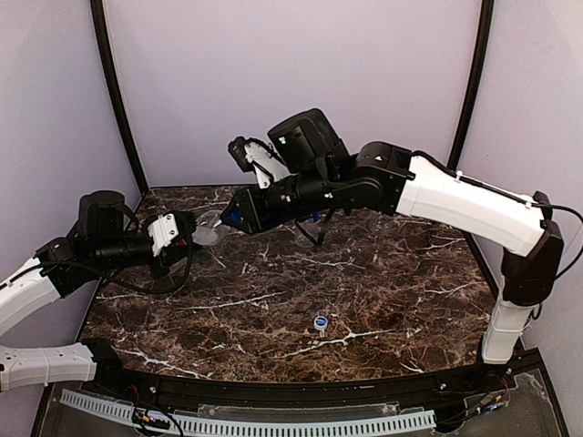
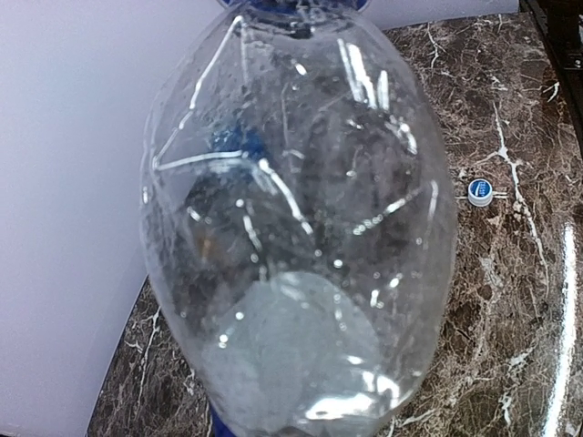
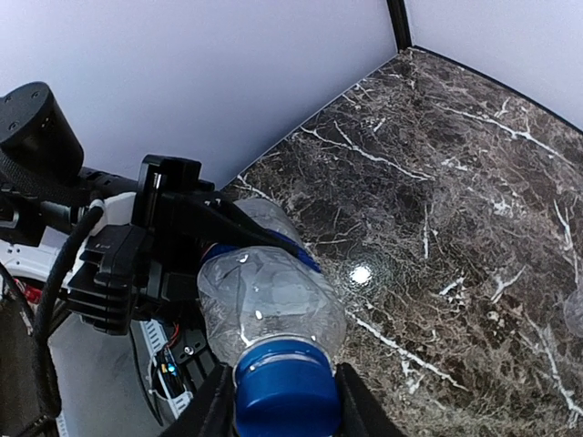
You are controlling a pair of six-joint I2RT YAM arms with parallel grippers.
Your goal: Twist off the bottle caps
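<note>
A clear plastic bottle [image 1: 207,228] with a blue label is held level above the table's left side. My left gripper [image 1: 187,233] is shut on its body; its black fingers [image 3: 182,228] wrap the bottle [image 3: 269,296] in the right wrist view. My right gripper [image 1: 230,218] is shut on the bottle's blue cap [image 3: 285,387], a finger on each side. In the left wrist view the bottle [image 2: 301,228] fills the frame and hides my left fingers. A loose blue cap [image 1: 321,322] lies on the marble near the front middle and shows in the left wrist view [image 2: 479,191].
The dark marble table [image 1: 392,300] is walled by pale panels at the back and sides. A small blue item [image 1: 314,218] shows under my right arm, too hidden to identify. A clear object [image 3: 576,314] sits at the right wrist view's right edge.
</note>
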